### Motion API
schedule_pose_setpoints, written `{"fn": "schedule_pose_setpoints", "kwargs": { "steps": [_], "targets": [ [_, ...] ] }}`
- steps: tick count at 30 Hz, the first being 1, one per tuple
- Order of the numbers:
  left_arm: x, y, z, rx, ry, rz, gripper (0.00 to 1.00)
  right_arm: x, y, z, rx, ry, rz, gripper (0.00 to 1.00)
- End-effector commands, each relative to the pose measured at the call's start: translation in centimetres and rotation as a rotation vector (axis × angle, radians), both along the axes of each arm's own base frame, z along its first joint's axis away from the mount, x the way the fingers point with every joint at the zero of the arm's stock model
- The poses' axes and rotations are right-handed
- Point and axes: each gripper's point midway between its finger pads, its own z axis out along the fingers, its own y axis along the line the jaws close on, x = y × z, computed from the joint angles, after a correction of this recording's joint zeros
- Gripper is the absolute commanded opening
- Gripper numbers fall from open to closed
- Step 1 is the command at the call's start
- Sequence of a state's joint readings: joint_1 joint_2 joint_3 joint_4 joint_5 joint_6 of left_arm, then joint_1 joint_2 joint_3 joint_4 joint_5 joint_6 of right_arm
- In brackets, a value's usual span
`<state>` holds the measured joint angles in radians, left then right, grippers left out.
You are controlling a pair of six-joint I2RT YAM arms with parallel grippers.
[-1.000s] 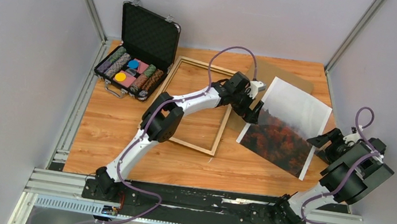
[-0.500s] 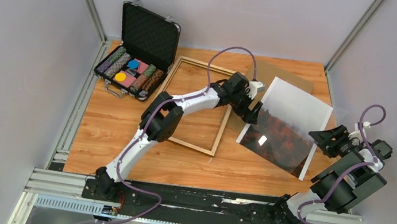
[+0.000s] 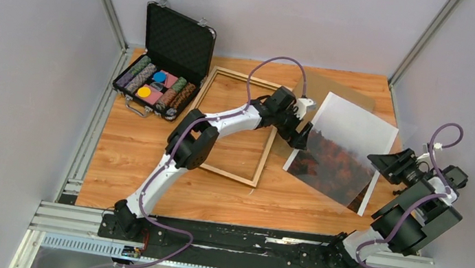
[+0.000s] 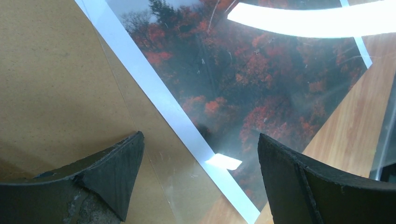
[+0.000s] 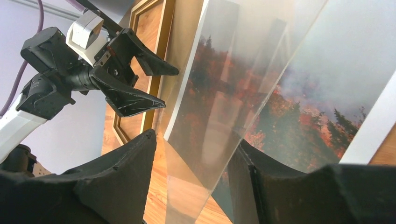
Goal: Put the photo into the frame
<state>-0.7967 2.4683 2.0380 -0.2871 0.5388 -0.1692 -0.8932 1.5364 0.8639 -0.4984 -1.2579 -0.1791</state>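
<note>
Sheet removal, seemingly: your right gripper (image 5: 194,154) straddles the clear sheet (image 5: 224,93) over the photo (image 5: 317,107), unclenched; left gripper (image 4: 200,140) gapes above it. Clamp, then lift.

Item one: black case (image 3: 164,62), open, lid upright and foam-lined, standing on the wooden table (image 3: 141,163). Its tray holds rows of striped chips (image 3: 140,74) with blue, yellow and pink pieces among them.

Item two: brown backing board (image 3: 329,87), well to the right of the case, lying flat, only partly exposed.

Item three: clear tinted sheet (image 5: 219,130), further right of the case than the board, tilted up off the table, reflections across its surface.

Item four: pale enclosure walls (image 3: 20,78) just behind and left of the case.

Item five: aluminium rail (image 3: 241,242), well in front of the case
</note>
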Motion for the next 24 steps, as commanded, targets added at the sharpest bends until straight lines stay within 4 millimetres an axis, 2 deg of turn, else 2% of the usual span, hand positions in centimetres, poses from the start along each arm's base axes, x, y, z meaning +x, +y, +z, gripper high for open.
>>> {"fn": "schedule_pose_setpoints", "kwargs": {
  "steps": [1,6,10,19,21,24],
  "targets": [
    [-4.2,1.3,-2.0,0.071,0.144,-0.064,0.99,0.8,0.7,0.5,-0.029,-0.054,0.054,0.54],
    [-4.8,1.1,-1.3,0.045,0.152,-0.095,0.99,2.0,2.0,0.3,-0.044,-0.029,0.088,0.52],
    [-5.1,1.1,-1.1,0.034,0.157,-0.106,0.99,2.9,2.2,0.0,-0.066,-0.005,0.081,0.46],
    [-4.3,1.4,0.3,0.044,0.107,-0.070,1.00,3.4,1.0,0.7,-0.111,0.029,0.015,0.05],
    [-4.0,1.4,1.2,0.047,0.096,-0.062,1.00,3.4,1.1,1.4,-0.112,0.019,0.013,0.00],
    [-3.7,1.5,3.4,0.037,0.070,-0.057,1.00,3.5,1.4,2.9,-0.096,-0.007,0.019,0.00]
  ]
}}
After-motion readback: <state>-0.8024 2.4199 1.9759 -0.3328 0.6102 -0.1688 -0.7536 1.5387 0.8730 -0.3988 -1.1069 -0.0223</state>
